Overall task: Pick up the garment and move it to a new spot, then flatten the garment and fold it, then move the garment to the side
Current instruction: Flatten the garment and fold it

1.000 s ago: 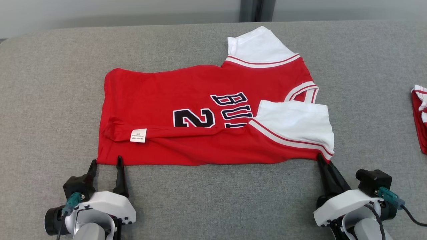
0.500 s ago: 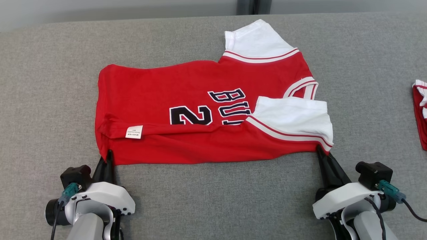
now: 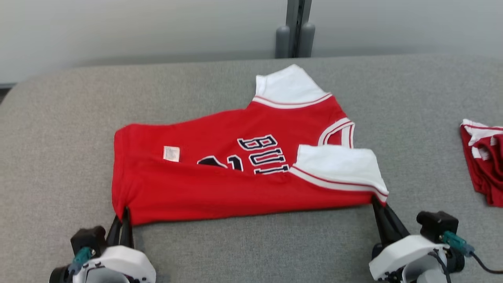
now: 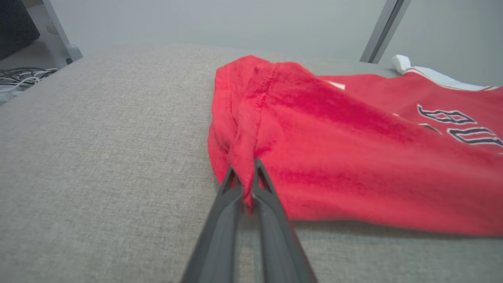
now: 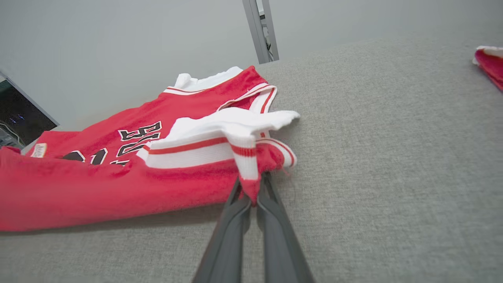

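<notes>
The garment (image 3: 220, 188) is a red jersey with white sleeves and dark lettering, lying sideways on the grey table (image 3: 59, 118). Its near long edge is raised off the surface and tilts toward the far side. My left gripper (image 3: 125, 214) is shut on the garment's near left corner; in the left wrist view its fingers (image 4: 271, 208) pinch a bunched red fold of the garment (image 4: 353, 157). My right gripper (image 3: 376, 202) is shut on the near right corner, where the right wrist view shows red and white striped trim of the garment (image 5: 196, 153) between the fingers (image 5: 271, 212).
A second red and white cloth (image 3: 481, 157) lies bunched at the table's right edge, also seen as the cloth (image 5: 489, 61) in the right wrist view. A grey post (image 3: 294, 31) stands behind the table's far edge. Cables (image 4: 23, 76) lie on the floor at the left.
My left gripper moved in and shut on the near left corner. Both grippers then lifted the near edge, and the fold now covers part of the number. The head camera tilted up.
</notes>
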### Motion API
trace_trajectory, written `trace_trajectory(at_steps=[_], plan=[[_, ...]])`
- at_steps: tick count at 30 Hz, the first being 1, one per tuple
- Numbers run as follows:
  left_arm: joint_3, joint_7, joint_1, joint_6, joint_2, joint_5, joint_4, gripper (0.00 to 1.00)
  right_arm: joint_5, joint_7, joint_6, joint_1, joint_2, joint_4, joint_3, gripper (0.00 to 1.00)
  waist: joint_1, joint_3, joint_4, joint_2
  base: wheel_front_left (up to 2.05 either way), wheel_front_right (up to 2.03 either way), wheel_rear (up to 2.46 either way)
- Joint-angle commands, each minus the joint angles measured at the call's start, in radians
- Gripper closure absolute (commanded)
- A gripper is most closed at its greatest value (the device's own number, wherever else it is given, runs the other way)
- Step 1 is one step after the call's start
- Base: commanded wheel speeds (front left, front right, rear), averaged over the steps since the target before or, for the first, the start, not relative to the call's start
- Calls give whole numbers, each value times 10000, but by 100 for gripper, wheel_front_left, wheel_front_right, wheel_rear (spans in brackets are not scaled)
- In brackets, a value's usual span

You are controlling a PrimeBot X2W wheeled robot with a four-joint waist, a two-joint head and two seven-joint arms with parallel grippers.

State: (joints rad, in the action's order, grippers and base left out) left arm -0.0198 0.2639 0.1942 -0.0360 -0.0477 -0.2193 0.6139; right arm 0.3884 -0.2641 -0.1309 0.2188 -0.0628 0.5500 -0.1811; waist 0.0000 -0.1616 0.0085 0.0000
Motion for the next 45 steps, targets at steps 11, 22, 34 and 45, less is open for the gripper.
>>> trace_trajectory(at_steps=[11,22,34,45], plan=[[-76,4,-1862,21,-72,209,258,100,769,-3,3,-1477,-570,508,-687,100,0,1616,-178,0,0,0,0],[282,3,-2212,-157,-61,42,204,0,1113,-3,3,-1743,-718,565,-1021,0,0,1488,-125,0,0,0,0],[106,3,-99,-219,-200,461,636,0,-236,-1,1,-4,-693,-34,-78,0,0,602,231,0,0,0,0],[205,-268,3164,209,-767,388,3321,0,-676,-1,1,2181,-583,531,-836,0,0,-413,324,0,0,0,0]])
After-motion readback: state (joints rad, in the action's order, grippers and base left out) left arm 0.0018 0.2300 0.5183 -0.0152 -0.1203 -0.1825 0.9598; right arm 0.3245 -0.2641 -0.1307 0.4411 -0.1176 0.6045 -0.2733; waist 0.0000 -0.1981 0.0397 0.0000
